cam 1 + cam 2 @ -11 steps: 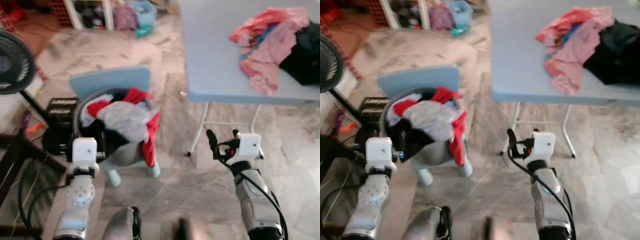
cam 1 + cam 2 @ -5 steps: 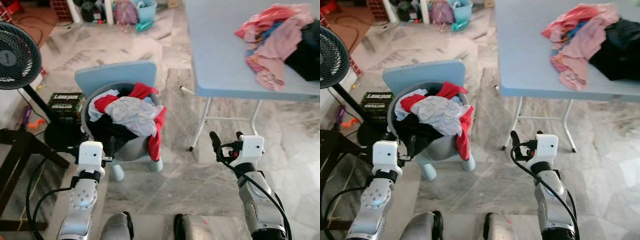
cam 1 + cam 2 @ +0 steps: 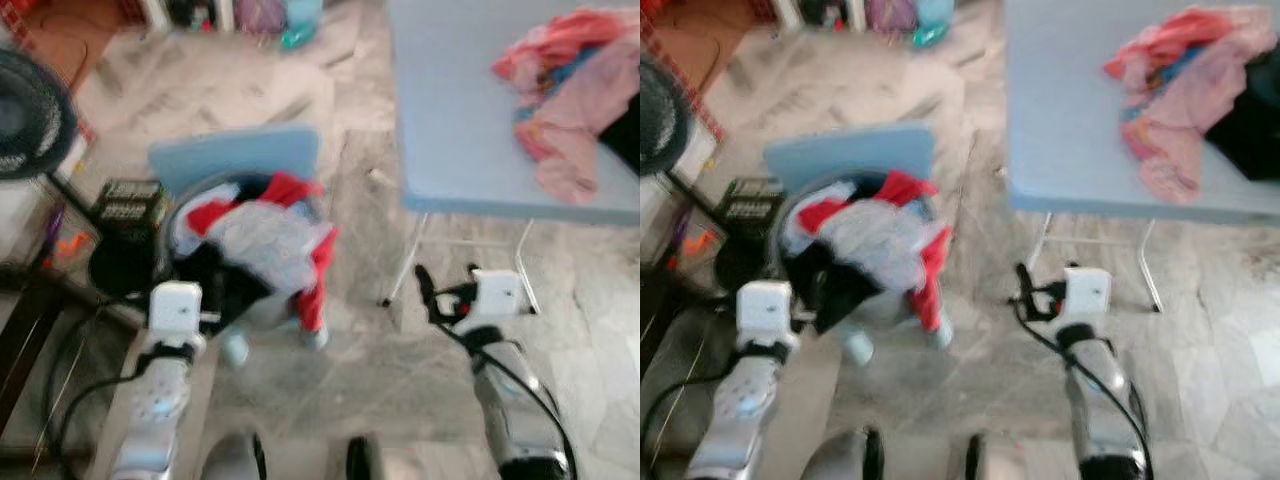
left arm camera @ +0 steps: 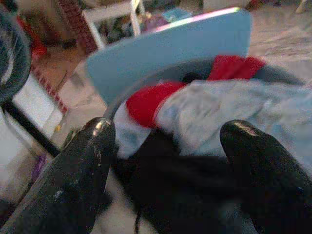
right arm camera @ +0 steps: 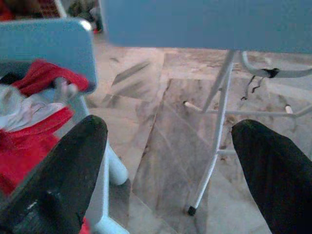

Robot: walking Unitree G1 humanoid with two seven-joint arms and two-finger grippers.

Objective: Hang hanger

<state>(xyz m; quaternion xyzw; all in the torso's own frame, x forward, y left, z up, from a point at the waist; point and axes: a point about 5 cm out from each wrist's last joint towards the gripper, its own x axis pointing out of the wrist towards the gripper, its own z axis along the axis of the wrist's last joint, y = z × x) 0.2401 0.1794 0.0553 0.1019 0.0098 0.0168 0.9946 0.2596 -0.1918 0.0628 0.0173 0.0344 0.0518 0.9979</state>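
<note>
A grey laundry basket (image 3: 172,218) heaped with red, white and dark clothes stands on a light blue chair (image 3: 235,155) ahead to my left. My left gripper (image 4: 165,146) is held open just in front of the basket, with nothing between its fingers. My right gripper (image 3: 445,285) is also open and empty, raised above the floor near the legs of a light blue folding table (image 3: 450,100). A pile of pink, red and black clothes (image 3: 575,90) lies on the table's right part. The head views are blurred.
A black standing fan (image 3: 30,125) is at the far left, with a dark box (image 3: 130,200) beside the chair. The table's white legs (image 5: 217,131) stand close to my right gripper. Marble floor (image 3: 380,370) lies between chair and table. Cluttered shelves sit at the back.
The whole picture has shifted slightly and gone blurred, so the camera is moving. Both arms are moving with their grippers open.
</note>
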